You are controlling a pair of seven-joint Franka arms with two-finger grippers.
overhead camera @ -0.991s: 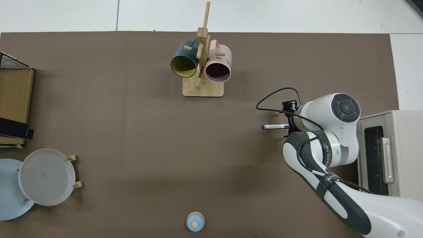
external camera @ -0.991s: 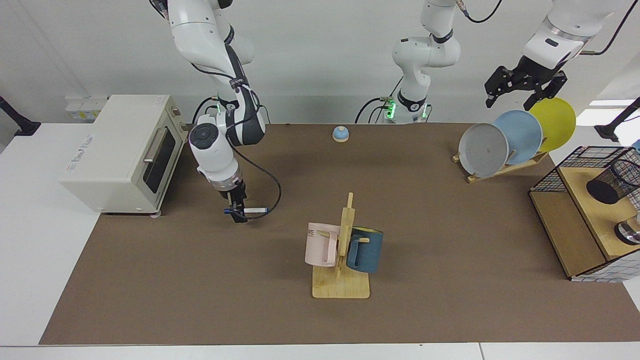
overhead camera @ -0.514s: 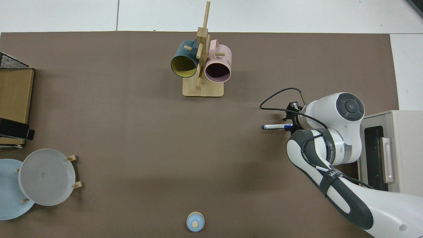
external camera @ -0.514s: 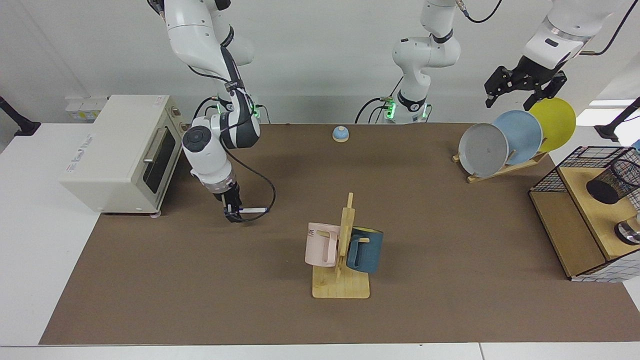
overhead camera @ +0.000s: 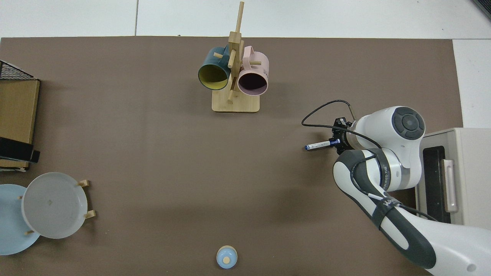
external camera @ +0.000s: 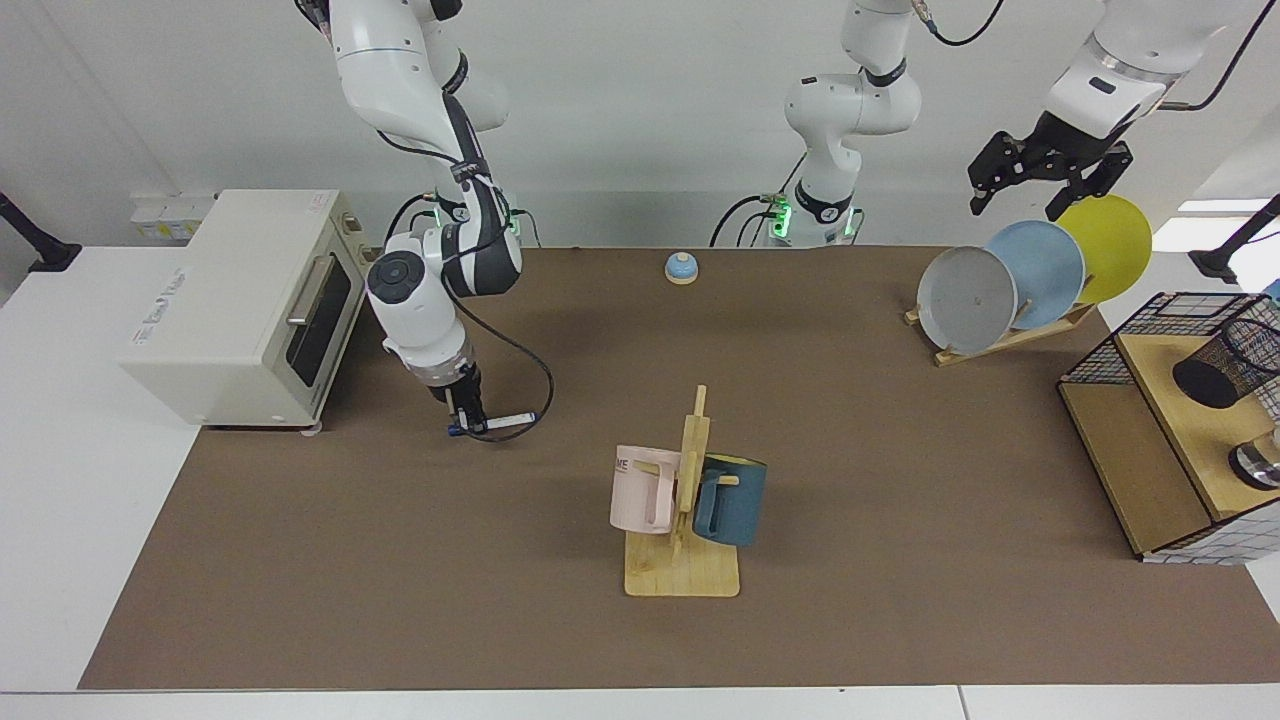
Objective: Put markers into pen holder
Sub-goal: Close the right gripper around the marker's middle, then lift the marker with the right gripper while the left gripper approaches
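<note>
Marker (external camera: 502,423) lies at centre-left of the facing view, pinched at its cap end by the right gripper (external camera: 462,424), fingers closed on it near the mat (external camera: 400,600). Holder (external camera: 1232,362) sits in the crate (external camera: 1100,360) at the far right edge, well apart (a whole table between them). Grasp looks done; lift, carry and drop remain. Left gripper (external camera: 1040,180) waits, fingers spread and empty, above the plates (external camera: 1040,270) at upper right

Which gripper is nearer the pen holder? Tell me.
Left. The left gripper hangs above the plates, short of the pen holder; the right gripper is across the table, shut on the marker.
</note>
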